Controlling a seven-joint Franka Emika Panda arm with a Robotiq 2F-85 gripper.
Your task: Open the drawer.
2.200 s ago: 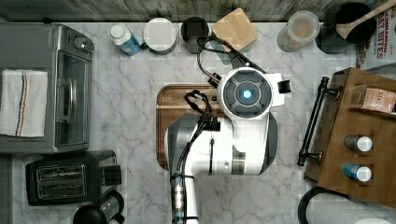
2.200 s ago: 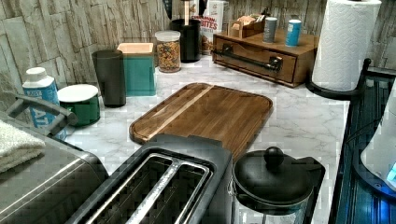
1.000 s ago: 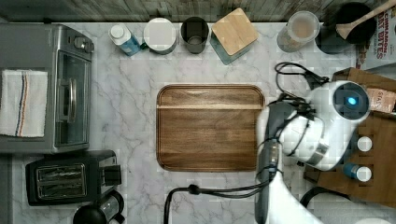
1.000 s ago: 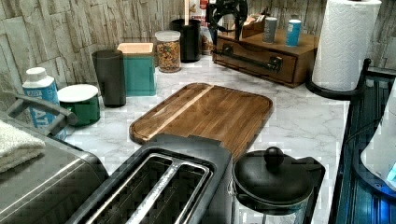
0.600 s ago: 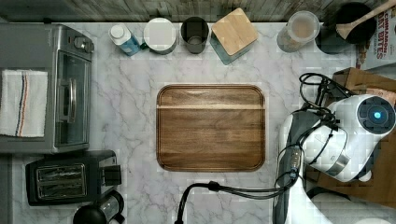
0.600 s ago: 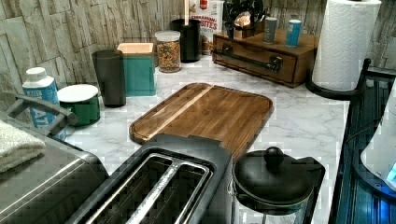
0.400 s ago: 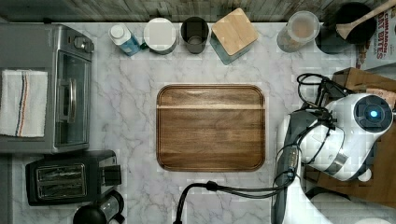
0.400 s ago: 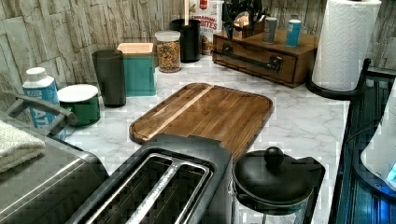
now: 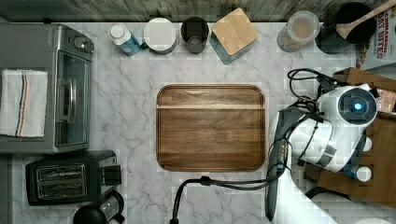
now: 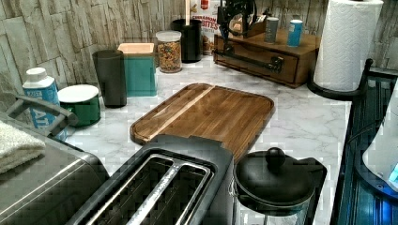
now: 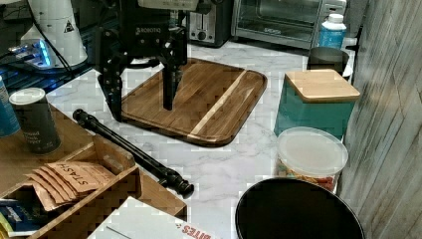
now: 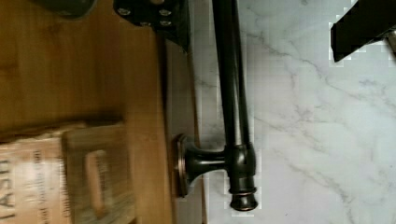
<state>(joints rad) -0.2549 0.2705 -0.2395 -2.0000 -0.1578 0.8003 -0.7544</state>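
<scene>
In the right view the gripper (image 11: 142,112) hangs over the black bar handle (image 11: 130,151) of the drawer, and its two dark fingers (image 11: 168,84) are spread wide apart, one tip close to the bar's far end and the other above the wooden tray (image 11: 199,99); they hold nothing. The top view hides this, because the white arm (image 9: 327,135) covers the handle and most of the cabinet (image 9: 380,177) at the top view's right edge. The left view gives the front of the drawer (image 10: 260,60): a dark brown wooden panel, shut and flush with the small cabinet, which stands at the back of the marble tabletop (image 10: 300,122) beside the roll of paper towels (image 10: 345,44), with the gripper dark above its far end. The wrist view shows the handle most closely: a round, smooth, dark metal bar with a bronze shine, fixed by a flared bracket (image 12: 198,163) to the wooden front and ending in a small knob, with white veined marble under it. The top of the cabinet carries two small tins (image 11: 35,119) and an open wooden box with paper tea packets (image 11: 64,179). The tray is flat, with rounded corners and one pale stripe in the grain. A steel toaster oven (image 9: 70,88) stands at the top view's left.
</scene>
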